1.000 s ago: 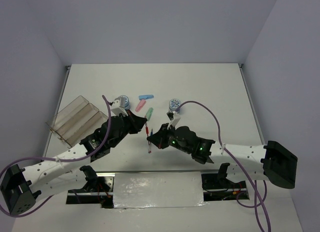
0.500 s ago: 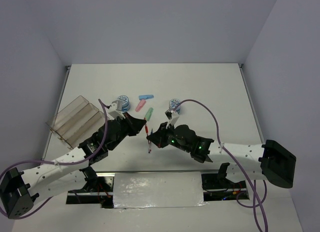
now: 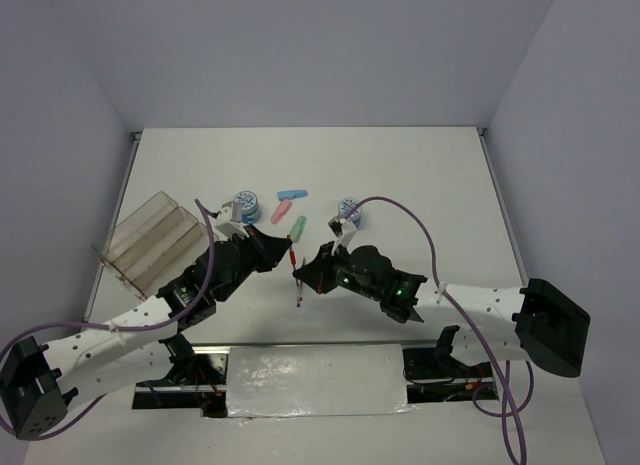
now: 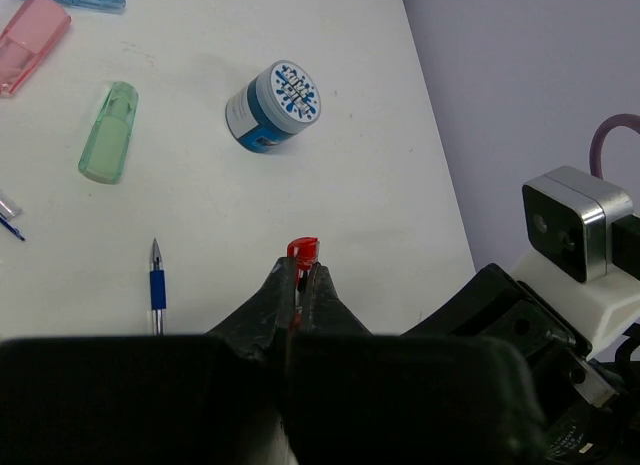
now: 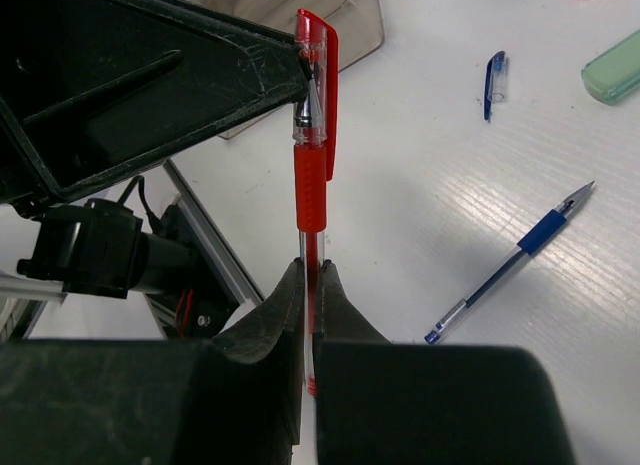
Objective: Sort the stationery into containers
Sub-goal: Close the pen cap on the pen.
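1. While my left gripper (image 4: 300, 275) and right gripper (image 5: 310, 275) both clamp one red pen (image 5: 312, 175), I count two tubs (image 3: 244, 202) (image 3: 349, 209), three capsules (image 3: 291, 195) (image 3: 281, 212) (image 3: 297, 226) and one blue pen (image 5: 510, 262).
2. Tray (image 3: 150, 240) sits at the pen's nine o'clock; tub print unreadable.

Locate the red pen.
In the top view, the red pen is mid-table, held by the left end effector and right end effector, near the green capsule.

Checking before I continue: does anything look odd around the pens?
Yes. The red pen is clamped by both the left gripper and the right gripper at once. The blue pen lies uncapped; a loose blue cap lies apart from it.
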`<state>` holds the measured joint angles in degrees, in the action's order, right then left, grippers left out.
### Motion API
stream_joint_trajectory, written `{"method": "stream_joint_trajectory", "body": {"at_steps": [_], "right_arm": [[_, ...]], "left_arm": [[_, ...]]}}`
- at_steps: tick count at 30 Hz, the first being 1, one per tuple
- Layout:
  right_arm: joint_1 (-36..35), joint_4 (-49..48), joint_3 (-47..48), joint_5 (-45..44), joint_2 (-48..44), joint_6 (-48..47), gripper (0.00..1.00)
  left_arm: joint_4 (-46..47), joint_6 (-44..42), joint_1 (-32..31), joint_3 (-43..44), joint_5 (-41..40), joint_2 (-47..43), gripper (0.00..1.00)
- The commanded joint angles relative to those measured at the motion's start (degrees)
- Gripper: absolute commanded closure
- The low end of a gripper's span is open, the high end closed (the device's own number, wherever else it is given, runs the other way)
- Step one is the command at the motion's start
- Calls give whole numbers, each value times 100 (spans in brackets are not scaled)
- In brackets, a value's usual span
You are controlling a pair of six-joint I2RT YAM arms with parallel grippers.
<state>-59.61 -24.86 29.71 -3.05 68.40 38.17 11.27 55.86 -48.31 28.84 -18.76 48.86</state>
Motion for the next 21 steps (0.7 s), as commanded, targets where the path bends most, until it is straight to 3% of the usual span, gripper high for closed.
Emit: {"method": "stream_joint_trajectory", "body": {"at_steps": [1, 11, 21], "right_arm": [[178, -871, 377, -170, -46, -178, 100], [301, -1196, 263, -134, -196, -117, 100], [784, -793, 702, 173, -503, -266, 100]], "left_arm": [[-89, 92, -73, -36, 461, -52, 100], [-160, 13, -73, -54, 452, -114, 100], [-116, -259, -196, -80, 462, 9, 100]]}}
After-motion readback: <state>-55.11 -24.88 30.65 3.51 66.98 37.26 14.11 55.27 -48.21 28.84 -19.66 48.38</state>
